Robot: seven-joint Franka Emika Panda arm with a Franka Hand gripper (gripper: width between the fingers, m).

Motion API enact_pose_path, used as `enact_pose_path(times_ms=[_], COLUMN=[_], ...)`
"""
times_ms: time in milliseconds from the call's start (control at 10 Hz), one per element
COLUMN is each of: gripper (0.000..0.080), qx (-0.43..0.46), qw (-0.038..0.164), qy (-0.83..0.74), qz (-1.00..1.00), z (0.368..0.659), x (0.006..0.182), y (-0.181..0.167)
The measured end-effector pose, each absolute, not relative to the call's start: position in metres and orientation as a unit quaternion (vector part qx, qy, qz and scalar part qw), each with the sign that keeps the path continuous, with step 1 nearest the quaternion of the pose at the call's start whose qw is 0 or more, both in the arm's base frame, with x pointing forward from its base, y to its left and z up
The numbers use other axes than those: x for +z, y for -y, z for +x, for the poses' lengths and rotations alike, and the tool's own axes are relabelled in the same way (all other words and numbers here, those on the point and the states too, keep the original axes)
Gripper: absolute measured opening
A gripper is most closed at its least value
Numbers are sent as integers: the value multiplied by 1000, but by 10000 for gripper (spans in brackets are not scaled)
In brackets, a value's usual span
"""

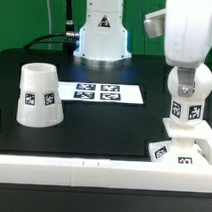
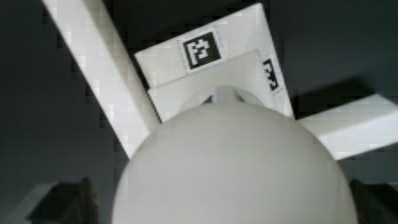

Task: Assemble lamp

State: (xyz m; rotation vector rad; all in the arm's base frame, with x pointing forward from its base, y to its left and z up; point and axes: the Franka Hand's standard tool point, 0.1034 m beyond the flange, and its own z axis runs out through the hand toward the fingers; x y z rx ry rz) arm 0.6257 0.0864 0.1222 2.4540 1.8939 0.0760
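Observation:
The white bulb (image 1: 187, 110) stands upright on its neck on the flat square base (image 1: 180, 149), at the exterior view's right near the front bar. My gripper (image 1: 187, 86) hangs straight over it, open at full width, with a dark finger on each side of the round top. In the wrist view the bulb (image 2: 222, 160) fills the middle and the fingers (image 2: 71, 203) only show at the edges, so I cannot tell whether they touch it. Beneath it lies the tagged base (image 2: 210, 55). The tapered shade (image 1: 39, 94) stands alone at the exterior view's left.
The marker board (image 1: 97, 93) lies flat in the middle of the black table. A long white border bar (image 1: 91, 171) runs along the front edge, right next to the base. The robot's pedestal (image 1: 102, 36) stands at the back.

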Motion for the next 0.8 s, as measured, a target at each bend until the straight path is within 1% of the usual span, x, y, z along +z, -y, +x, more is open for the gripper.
enact_pose_path(times_ms=[300, 500, 700, 800], gripper=[699, 699, 699, 575], qx=[9, 5, 4, 4], qw=[36, 40, 41, 41], qy=[-710, -746, -744, -743], qz=[704, 665, 667, 668], z=[625, 625, 625, 625], x=[120, 120, 120, 120], y=[-85, -84, -83, -83])
